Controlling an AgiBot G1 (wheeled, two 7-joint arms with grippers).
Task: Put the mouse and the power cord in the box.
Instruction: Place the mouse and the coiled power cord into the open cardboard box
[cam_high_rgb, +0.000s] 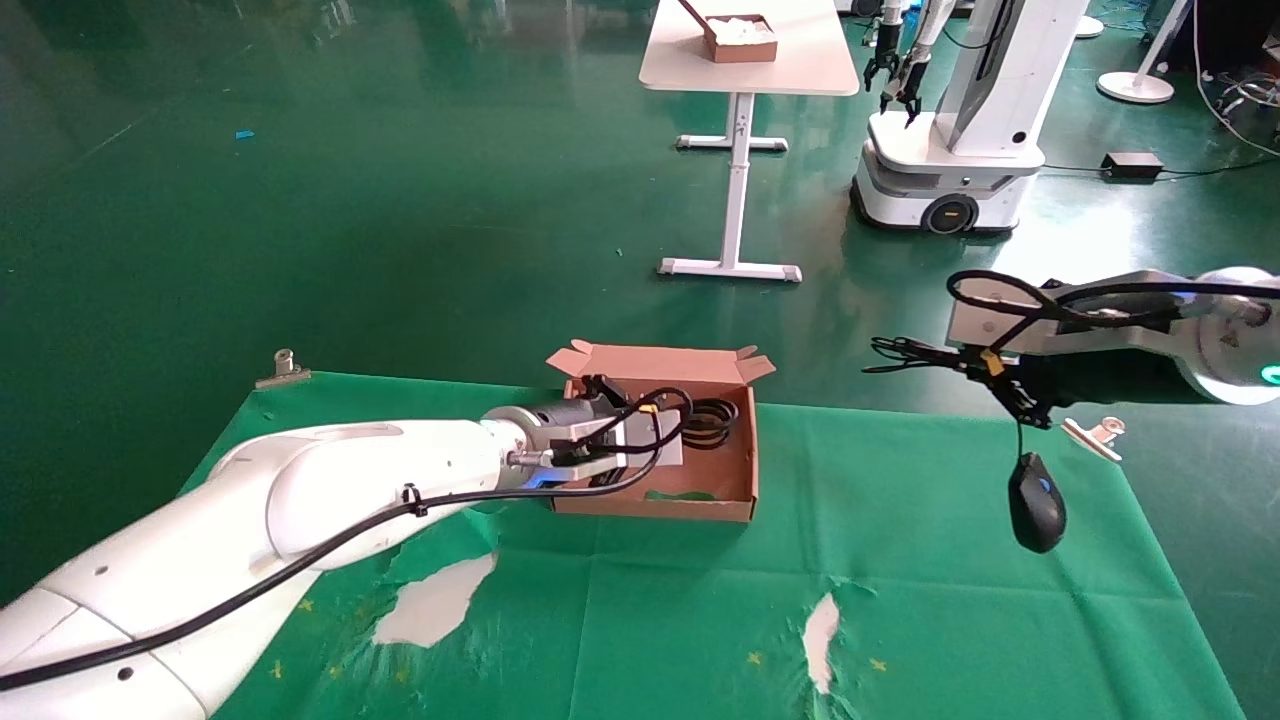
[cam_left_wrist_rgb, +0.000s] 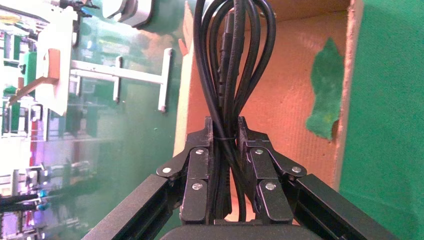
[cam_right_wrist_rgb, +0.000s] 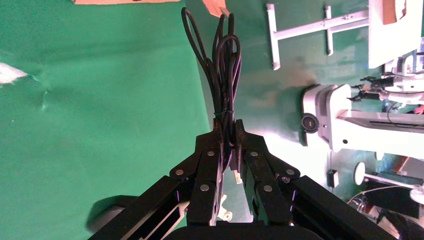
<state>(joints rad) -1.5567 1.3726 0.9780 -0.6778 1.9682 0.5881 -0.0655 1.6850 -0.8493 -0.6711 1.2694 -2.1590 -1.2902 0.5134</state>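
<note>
Left gripper (cam_left_wrist_rgb: 226, 131) clenched on power cord (cam_left_wrist_rgb: 232, 60), loops hanging inside box (cam_high_rgb: 742, 475): lower before releasing. Right gripper (cam_right_wrist_rgb: 226, 131) grasps bundled wire; mouse (cam_high_rgb: 1036, 502) dangles over table, well right of box. Carry it over slowly, damp swing.

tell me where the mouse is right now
In the head view the mouse dangles by its wire from the right hand, above the table's right side, away from the box.
</note>
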